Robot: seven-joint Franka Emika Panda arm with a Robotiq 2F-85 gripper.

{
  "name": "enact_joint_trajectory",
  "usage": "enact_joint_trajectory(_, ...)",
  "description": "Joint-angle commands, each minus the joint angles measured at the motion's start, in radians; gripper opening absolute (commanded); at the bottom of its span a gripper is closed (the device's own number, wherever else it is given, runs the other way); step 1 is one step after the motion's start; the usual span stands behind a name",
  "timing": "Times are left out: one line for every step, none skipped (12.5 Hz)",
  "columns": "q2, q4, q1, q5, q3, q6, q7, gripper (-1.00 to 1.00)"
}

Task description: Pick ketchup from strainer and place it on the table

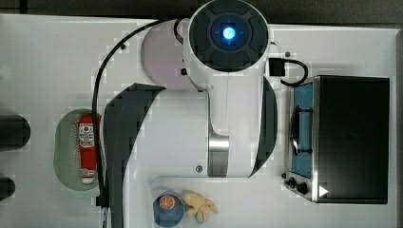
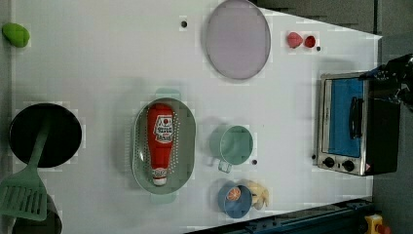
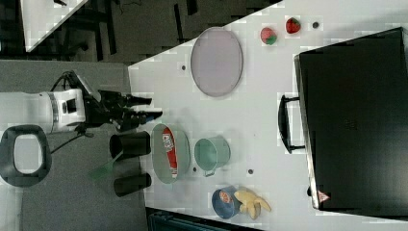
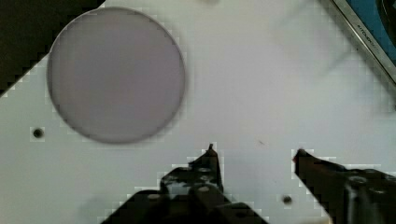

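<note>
The ketchup, a small red bottle with a white cap, lies lengthwise inside the mint-green strainer on the white table. The top view shows the ketchup and strainer at the top view's left, beside the arm's dark shadow. In the right view my gripper hangs apart from the strainer and ketchup. The wrist view has my gripper open, fingers wide, nothing between them, over bare table beside the lilac plate.
A green cup stands close to the strainer. A blue bowl with an orange slice and a yellow toy sit nearby. A toaster oven, two strawberries, a black pan and spatula ring the table.
</note>
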Motion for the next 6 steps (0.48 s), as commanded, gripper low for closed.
enact_joint_trajectory(-0.197,-0.041,-0.077,0.036,0.063,-0.14,0.067,0.59)
enact_joint_trajectory(-0.196,-0.041,-0.076,0.036,0.07,-0.138,0.067,0.81)
enact_joint_trajectory(-0.193,-0.041,-0.074,0.036,0.084,-0.138,0.067,0.99)
enact_joint_trajectory(-0.189,-0.041,-0.071,0.037,0.105,-0.133,0.067,1.0)
enact_joint_trajectory(-0.183,-0.041,-0.066,0.037,0.133,-0.127,0.067,1.0)
enact_joint_trajectory(-0.176,-0.041,-0.061,0.037,0.165,-0.121,0.067,1.0)
